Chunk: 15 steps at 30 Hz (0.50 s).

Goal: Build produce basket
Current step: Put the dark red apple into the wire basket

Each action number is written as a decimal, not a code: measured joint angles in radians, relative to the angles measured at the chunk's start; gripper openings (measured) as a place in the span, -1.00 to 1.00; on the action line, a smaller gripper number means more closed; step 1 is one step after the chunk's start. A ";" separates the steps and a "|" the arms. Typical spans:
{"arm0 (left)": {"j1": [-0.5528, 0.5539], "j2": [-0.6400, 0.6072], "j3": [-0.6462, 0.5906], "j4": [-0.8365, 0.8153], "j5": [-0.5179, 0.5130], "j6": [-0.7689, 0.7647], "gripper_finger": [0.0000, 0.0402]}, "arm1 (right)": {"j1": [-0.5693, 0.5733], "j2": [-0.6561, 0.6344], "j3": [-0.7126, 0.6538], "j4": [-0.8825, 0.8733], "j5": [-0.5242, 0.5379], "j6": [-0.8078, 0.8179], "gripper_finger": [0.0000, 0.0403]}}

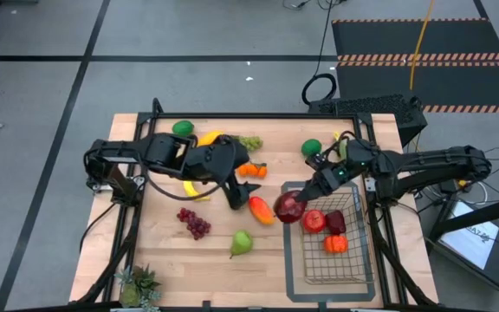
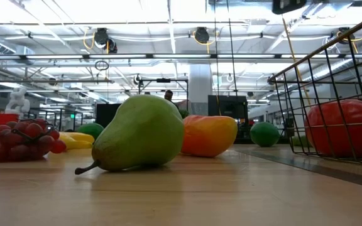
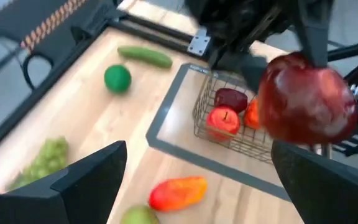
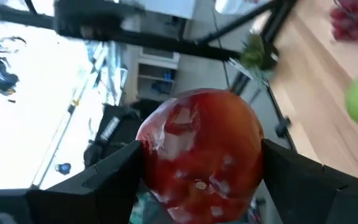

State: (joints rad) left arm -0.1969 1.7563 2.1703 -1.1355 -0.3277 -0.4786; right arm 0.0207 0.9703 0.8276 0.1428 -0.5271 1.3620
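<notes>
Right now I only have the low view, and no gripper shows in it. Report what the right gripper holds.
Observer: The right gripper is shut on a dark red apple, at the wire basket's edge.
Operator: Now the left gripper.
Observer: The left gripper is open and empty, beside the mango.
Operator: Count the basket.
Observer: Three pieces lie in it: a red apple, a dark red fruit and an orange one.

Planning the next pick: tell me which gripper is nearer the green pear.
Left. The left gripper, open, hangs high above the table, by the mango; the right gripper, shut on a red apple, is farther off, at the basket.
</notes>
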 joint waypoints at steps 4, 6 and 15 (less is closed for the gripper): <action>-0.015 -0.007 -0.001 -0.102 -0.005 -0.116 0.98 | 0.024 -0.085 0.000 -0.132 0.000 -0.018 0.46; -0.022 -0.011 -0.001 -0.127 -0.016 -0.165 0.98 | 0.044 -0.131 0.000 -0.190 0.007 -0.026 0.46; -0.051 -0.011 -0.001 -0.141 -0.021 -0.278 0.98 | 0.237 -0.302 0.000 -0.457 0.258 -0.010 0.46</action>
State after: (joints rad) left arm -0.2481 1.7454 2.1693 -1.2762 -0.3489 -0.7562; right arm 0.2582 0.6679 0.8280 -0.3138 -0.2688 1.3516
